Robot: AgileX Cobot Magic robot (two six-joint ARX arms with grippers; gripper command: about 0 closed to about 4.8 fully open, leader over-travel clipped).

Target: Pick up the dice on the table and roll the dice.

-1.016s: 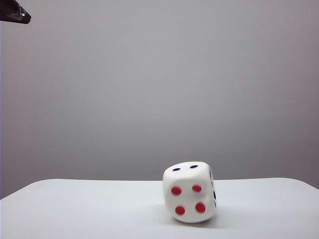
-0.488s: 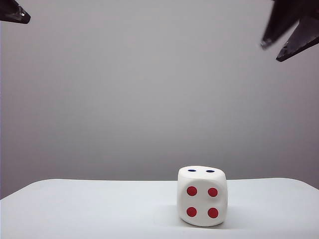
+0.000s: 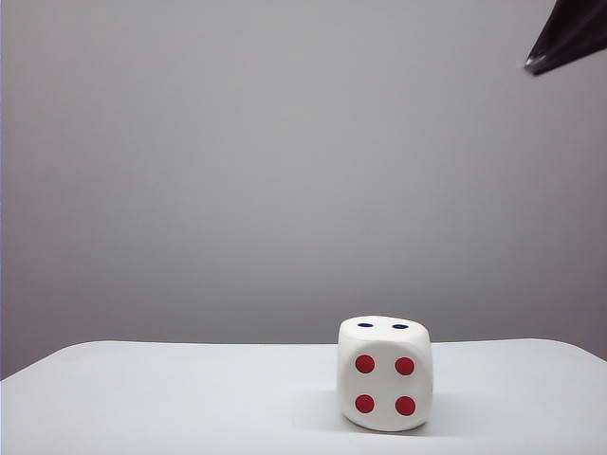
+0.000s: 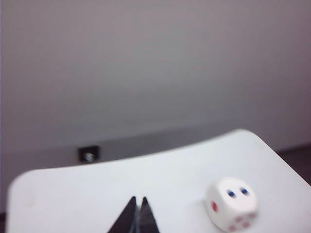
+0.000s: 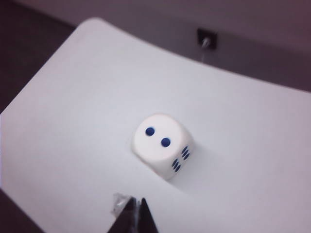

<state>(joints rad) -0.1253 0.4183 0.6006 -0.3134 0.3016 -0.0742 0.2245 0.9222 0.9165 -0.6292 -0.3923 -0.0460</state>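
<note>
The dice (image 3: 385, 373) rests on the white table (image 3: 171, 398), right of centre, its two-pip face up and four red pips toward the exterior camera. It also shows in the left wrist view as the dice (image 4: 232, 204) and in the right wrist view as the dice (image 5: 163, 144), with a six-pip side visible. My left gripper (image 4: 138, 199) is shut and empty, above the table and apart from the dice; it is out of the exterior view. My right gripper (image 5: 136, 200) is shut and empty, raised above the dice; its dark tip (image 3: 567, 43) shows at the exterior view's top right corner.
A plain grey wall (image 3: 285, 171) stands behind the table. A small dark socket (image 4: 89, 155) sits low on that wall, also seen as the socket (image 5: 206, 39) in the right wrist view. The table's rounded far corners and edges show in both wrist views.
The dice tumbled from a tilt and settled flat, slightly further right. The right gripper came into view open at the top right, then shut and rose. The left gripper's tip left the exterior view.
</note>
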